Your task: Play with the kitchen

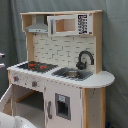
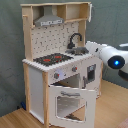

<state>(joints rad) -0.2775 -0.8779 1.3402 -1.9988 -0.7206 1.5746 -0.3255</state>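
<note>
Grey-green curtain (image 1: 115,45) seen hung as backdrop in both exterior views, folds visible. Light wooden floor (image 2: 107,112) seen in second exterior view. Scene lit evenly, softly.

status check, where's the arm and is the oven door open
Arm in front of the kitchen, away from the sink. Hand visible. Oven door hangs open. Nothing blocking.
</note>
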